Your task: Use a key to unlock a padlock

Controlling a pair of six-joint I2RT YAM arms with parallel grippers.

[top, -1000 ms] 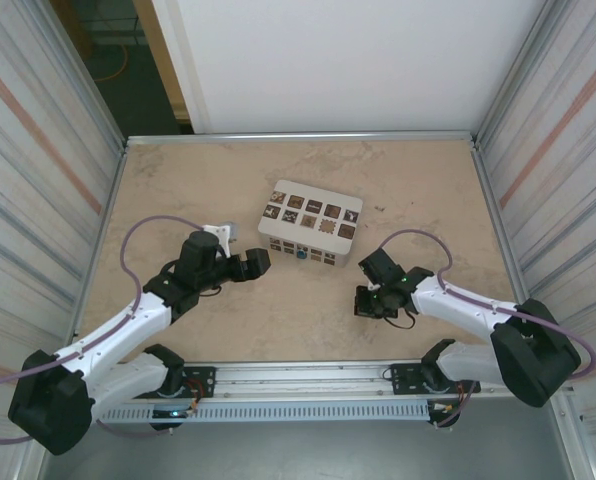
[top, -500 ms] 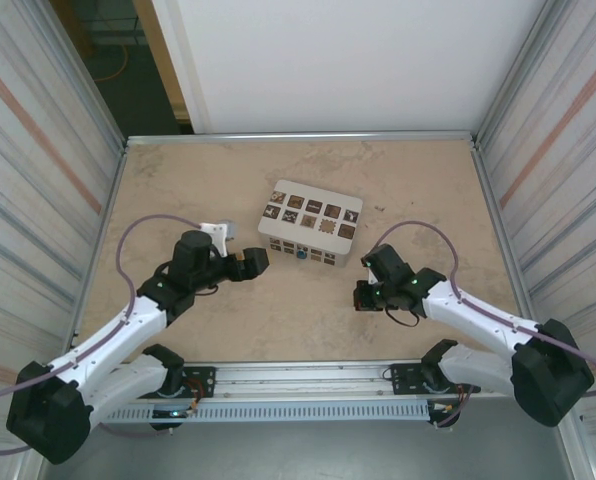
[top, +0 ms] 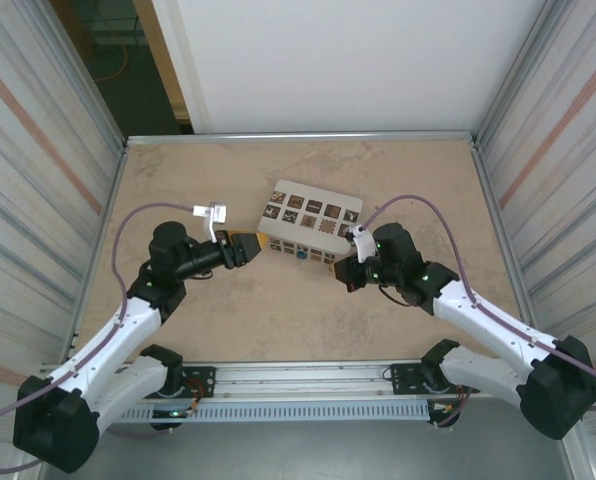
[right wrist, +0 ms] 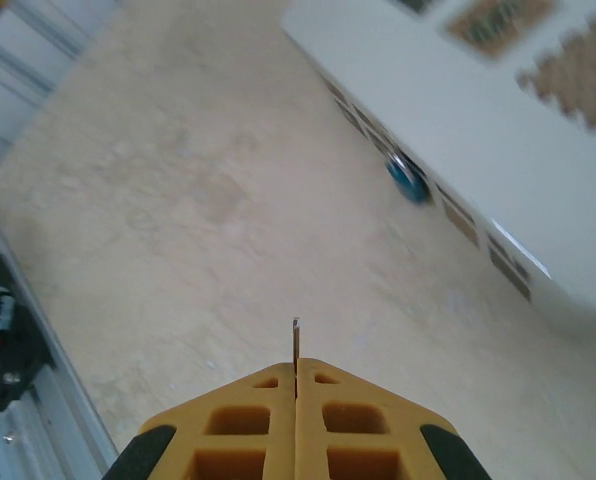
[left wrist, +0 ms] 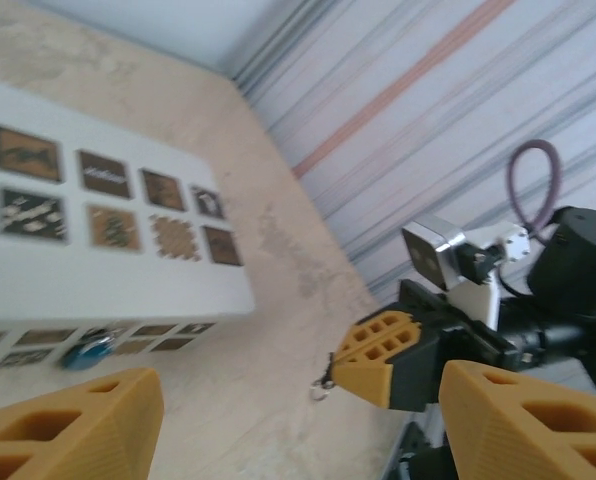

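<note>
The white box (top: 311, 222) lay on the desk (top: 198, 180) where it had lain a second before. The padlock (top: 303, 253), a small blue body, hung as before on the box's near wall, about midway along it. It also showed in the left wrist view (left wrist: 86, 352) and the right wrist view (right wrist: 408, 182).

Both arms had shifted. The left pincer (top: 246, 248) had moved up and slightly left from its earlier place, and now pointed at the left near corner of the box, just beside it. Its elbow had come slightly nearer. In the left wrist view its orange fingers (left wrist: 68, 425) stood wide apart with nothing between them.

The right pincer (top: 346, 278) had been well apart from the box a second earlier. It had since come forward and up, and was now near the box's right near corner. In the right wrist view its fingertips (right wrist: 296, 375) were pressed together on the key (right wrist: 295, 345), a thin dark sliver jutting out from the closed seam. The sliver pointed over bare desk, with the padlock up and to the right, still apart from it. The left wrist view also caught the right pincer (left wrist: 378, 352) well above the desk, facing the box.
</note>
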